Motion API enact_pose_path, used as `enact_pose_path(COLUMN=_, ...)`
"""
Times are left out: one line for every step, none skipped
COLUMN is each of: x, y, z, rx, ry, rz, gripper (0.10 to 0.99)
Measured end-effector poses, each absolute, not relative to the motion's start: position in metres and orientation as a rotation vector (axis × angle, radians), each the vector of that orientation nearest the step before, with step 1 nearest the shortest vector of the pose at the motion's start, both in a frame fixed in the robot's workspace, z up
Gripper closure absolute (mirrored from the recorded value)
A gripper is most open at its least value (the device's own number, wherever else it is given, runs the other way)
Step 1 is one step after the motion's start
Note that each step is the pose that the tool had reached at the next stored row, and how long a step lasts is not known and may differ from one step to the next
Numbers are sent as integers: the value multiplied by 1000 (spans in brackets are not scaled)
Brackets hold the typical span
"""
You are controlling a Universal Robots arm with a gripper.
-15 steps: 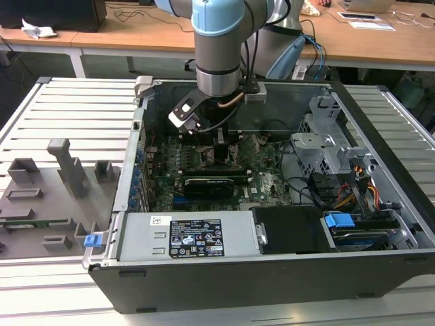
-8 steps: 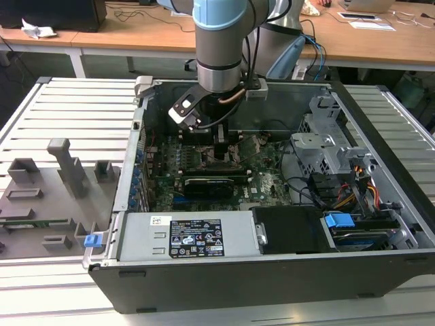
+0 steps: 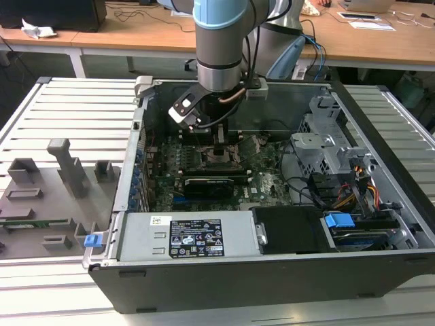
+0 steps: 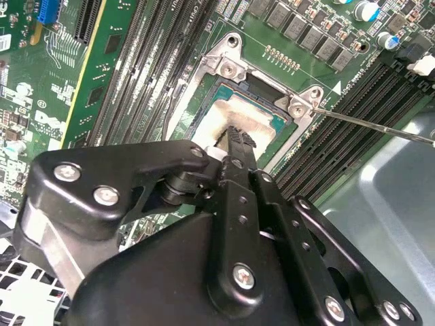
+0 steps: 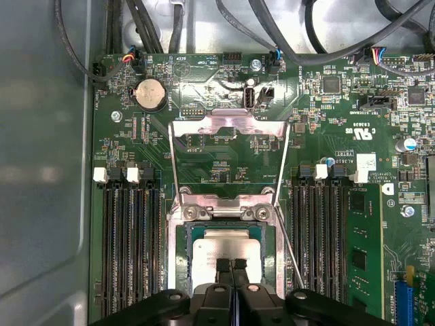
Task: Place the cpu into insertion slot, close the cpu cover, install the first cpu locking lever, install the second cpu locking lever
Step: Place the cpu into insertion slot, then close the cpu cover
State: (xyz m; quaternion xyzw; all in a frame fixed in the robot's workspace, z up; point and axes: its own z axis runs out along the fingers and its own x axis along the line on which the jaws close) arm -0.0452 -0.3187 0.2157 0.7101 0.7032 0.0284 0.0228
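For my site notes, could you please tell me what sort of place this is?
Probably a robotics lab or workshop: an open computer case sits on a slatted metal table, grey fixtures lie beside it, and wooden desks stand behind.

1. Soft, even daylight-like light falls from above in the exterior view; the gripper (image 3: pixel 220 145) leaves the board (image 3: pixel 272 182) directly beneath it in shade.
2. In the first wrist view, the open cpu cover (image 5: pixel 229 125) beyond the gripper carries a pale glare band; the cpu (image 5: pixel 224 246) at its tips gleams dull white.
3. In the second wrist view, the gripper's black body stays dark, its screws (image 4: pixel 244 276) glinting; the case wall (image 4: pixel 394 197) beside it reflects hazy grey.
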Motion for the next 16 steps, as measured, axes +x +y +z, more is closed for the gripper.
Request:
enact_pose_path(x=-45, y=-319, z=216, rx=2199, ry=2178, rz=88, gripper=980)
enact_pose_path(x=-45, y=-319, z=217, rx=2199, ry=2178, rz=88, gripper=980)
enact_pose_path(x=-45, y=-319, z=217, rx=2199, ry=2178, rz=88, gripper=980)
enact_pose_path(x=-45, y=-319, z=217, rx=2199, ry=2178, rz=88, gripper=980)
enact_pose_path(x=-45, y=-319, z=218, rx=2199, ry=2178, rz=89, gripper=980)
enact_pose_path(x=-45, y=-319, z=218, rx=2199, ry=2178, rz=88, gripper=980)
enact_pose_path(x=-45, y=-319, z=218, rx=2199, ry=2178, rz=88, gripper=980)
enact_pose_path(x=-45, y=-319, z=218, rx=2199, ry=2178, rz=88, gripper=980)
enact_pose_path(x=-45, y=-319, z=218, rx=2199, ry=2178, rz=88, gripper=980)
enact_pose_path(x=-45, y=-319, z=219, rx=2199, ry=2178, rz=88, gripper=980)
enact_pose_path(x=-45, y=-319, z=219, rx=2199, ry=2178, rz=88, gripper=980)
enact_pose_path(x=-45, y=-319, z=220, rx=2199, ry=2178, rz=88, gripper=980)
enact_pose_path(x=-45, y=-319, z=220, rx=2199, ry=2178, rz=88, gripper=980)
enact_pose_path(x=-45, y=-319, z=221, rx=2199, ry=2178, rz=88, gripper=980)
enact_pose_path(x=-45, y=-319, z=222, rx=2199, ry=2178, rz=88, gripper=980)
enact_pose_path(x=-45, y=-319, z=224, rx=2199, ry=2178, rz=88, gripper=980)
